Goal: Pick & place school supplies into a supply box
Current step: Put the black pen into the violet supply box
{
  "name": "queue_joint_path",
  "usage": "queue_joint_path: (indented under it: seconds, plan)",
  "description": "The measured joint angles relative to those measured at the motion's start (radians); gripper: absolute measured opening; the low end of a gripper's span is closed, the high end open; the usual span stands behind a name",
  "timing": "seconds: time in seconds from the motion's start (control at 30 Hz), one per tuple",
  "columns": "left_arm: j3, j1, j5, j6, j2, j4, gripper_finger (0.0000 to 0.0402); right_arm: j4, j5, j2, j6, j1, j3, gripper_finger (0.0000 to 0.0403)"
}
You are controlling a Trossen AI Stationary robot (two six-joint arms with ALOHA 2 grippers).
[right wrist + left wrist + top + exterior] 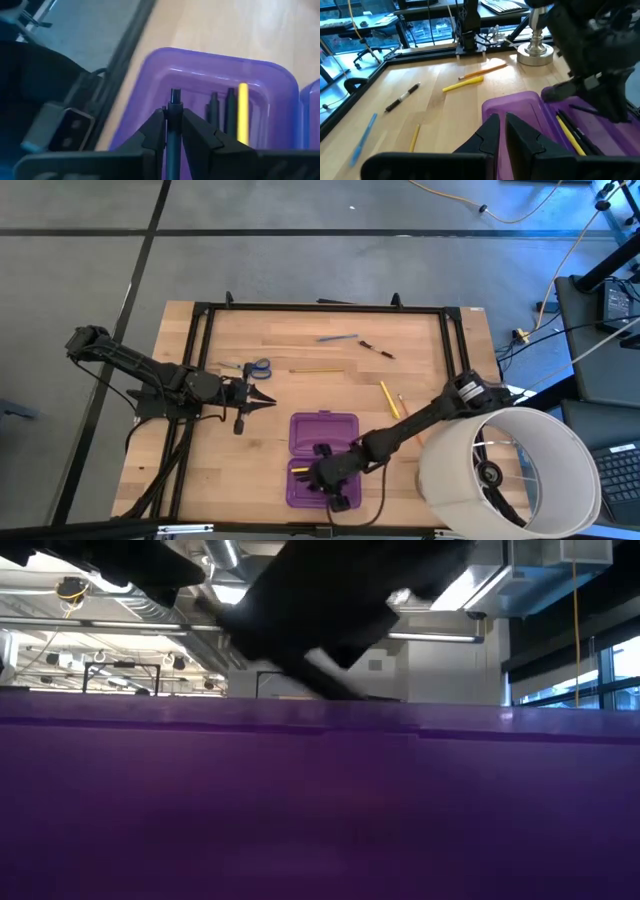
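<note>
Right now the right gripper (325, 476) hangs over the front half of the purple supply box (322, 432), which lies open toward six o'clock on the wooden table (300, 395). From its wrist view the two fingers (155, 132) are pinched onto a dark pen (173, 125), held upright between them with its tip over the tray. Already lying in that same half are a yellow pencil (243, 112) and two dark pens (230, 107) — side by side, just beside the held one.

The left gripper (262, 399) sits out at about nine o'clock, pointing toward the case, its fingers (487, 132) closed together with nothing between them. Just beyond it, toward twelve, lie the blue-handled scissors (257, 367).

Several supplies are spread on the board: a blue pen (337, 338) and a black pen (377, 350) near twelve o'clock, a thin yellow pencil (316, 370) around the middle, and two more pencils (390, 399) toward three o'clock, between the case and the large white cylinder (505, 470) at the four o'clock corner. From table height the purple wall (320, 800) fills the lower half of the view.
</note>
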Motion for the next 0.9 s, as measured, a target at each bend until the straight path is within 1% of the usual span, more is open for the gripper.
queue_joint_path:
  seconds: [0.2, 0.37, 0.67, 0.77, 0.9]
  plan:
    - [0.0, 0.0, 0.0, 0.0, 0.0, -0.001, 0.002, 0.004, -0.052, 0.034, 0.002, -0.023, 0.003, 0.0062]
    - [0.0, 0.0, 0.0, 0.0, 0.0, 0.0, 0.0022, 0.005, -0.053, 0.061, 0.002, -0.031, 0.004, 0.0062]
    - [0.0, 0.0, 0.001, 0.0, 0.0, 0.0, 0.0021, 0.005, -0.062, 0.064, 0.002, -0.03, 0.004, 0.0064]
    - [0.0, 0.0, 0.001, 0.0, 0.0, 0.0, 0.002, 0.005, -0.086, 0.064, 0.004, -0.03, 0.004, 0.0076]
    - [0.0, 0.0, 0.001, 0.0, 0.0, -0.001, 0.002, 0.005, -0.087, 0.064, 0.004, -0.03, 0.004, 0.01]
